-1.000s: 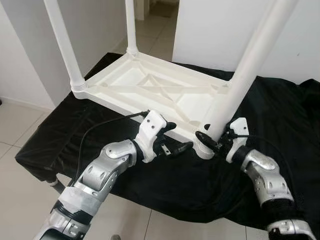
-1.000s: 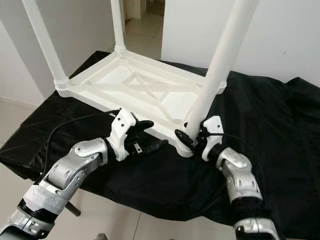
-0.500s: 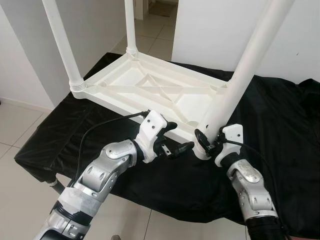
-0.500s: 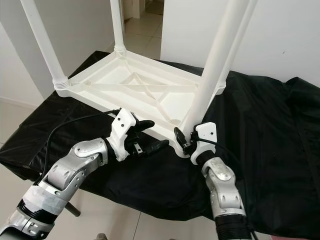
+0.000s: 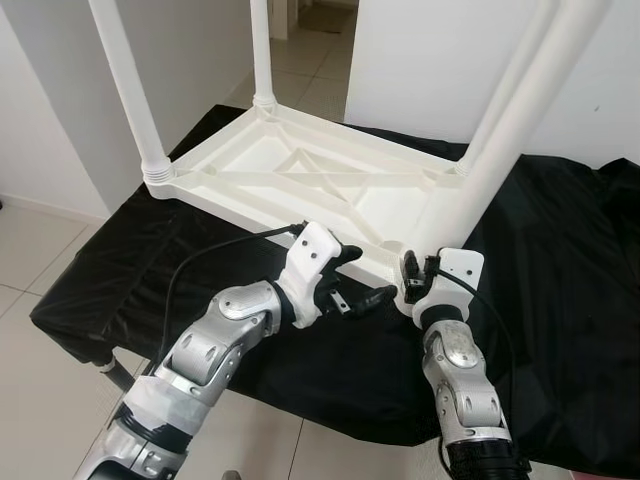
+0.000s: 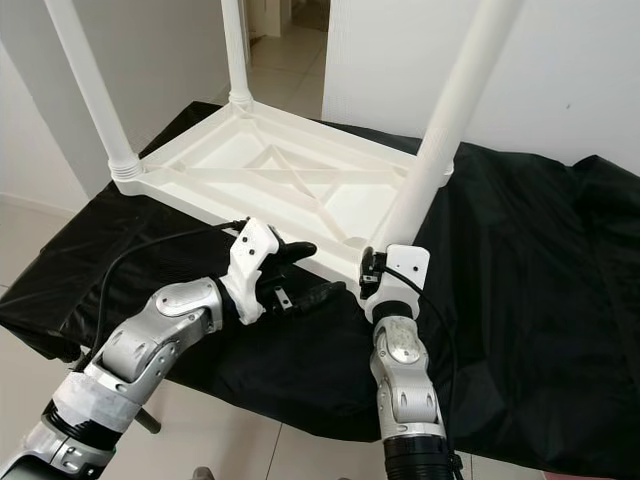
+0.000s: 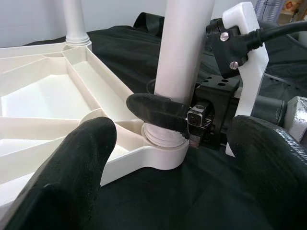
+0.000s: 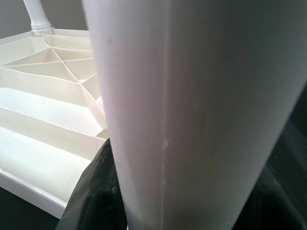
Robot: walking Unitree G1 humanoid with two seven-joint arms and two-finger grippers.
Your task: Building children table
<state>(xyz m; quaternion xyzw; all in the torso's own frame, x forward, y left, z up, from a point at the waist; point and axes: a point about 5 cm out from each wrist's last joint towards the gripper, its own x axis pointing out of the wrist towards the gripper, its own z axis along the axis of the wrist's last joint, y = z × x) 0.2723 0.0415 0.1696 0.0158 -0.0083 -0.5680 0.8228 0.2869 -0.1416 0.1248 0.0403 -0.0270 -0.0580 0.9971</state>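
White table leg (image 5: 505, 135) stands tilted, long axis upward; right claw (image 7: 165, 112) pinches its base; left claw (image 5: 352, 285) spread.

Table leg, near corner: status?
Right gripper clamped on leg at its socket. Left gripper open beside the tabletop edge. Nothing in the way.

Both silver arms are stretched forward and bent at the elbow. The left gripper (image 5: 352, 282) is held at about ten o'clock of the right one, its black fingers (image 7: 72, 163) spread wide apart. The right gripper (image 5: 418, 278) is held nearly level (one finger (image 7: 160, 111) is seen pressed around a white post).
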